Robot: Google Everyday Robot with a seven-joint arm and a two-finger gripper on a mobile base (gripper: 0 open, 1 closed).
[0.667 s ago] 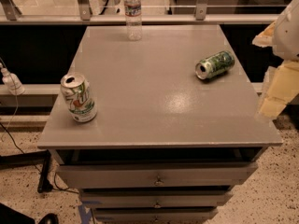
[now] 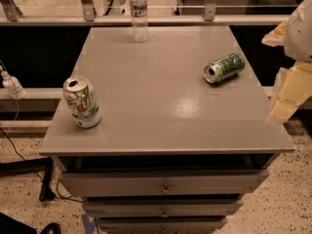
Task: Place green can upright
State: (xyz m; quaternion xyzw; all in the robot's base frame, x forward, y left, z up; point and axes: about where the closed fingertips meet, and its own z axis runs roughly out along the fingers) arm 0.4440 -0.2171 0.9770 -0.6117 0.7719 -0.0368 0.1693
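Note:
The green can (image 2: pixel 224 68) lies on its side on the right part of the grey cabinet top (image 2: pixel 161 106), its silver top facing left and toward the front. It is dark mottled green with pale speckles. My gripper (image 2: pixel 287 89) shows as pale, cream-coloured parts at the right edge of the camera view, beyond the table's right edge, to the right of the can and a little nearer the front. It holds nothing that I can see.
A mostly white can with a green and red logo (image 2: pixel 82 102) stands upright near the front left corner. A clear water bottle (image 2: pixel 139 13) stands at the back edge. Drawers (image 2: pixel 163 186) sit under the top. A rail and glass run behind.
The gripper parts at the right edge have shifted slightly. The cans and the bottle have not moved.

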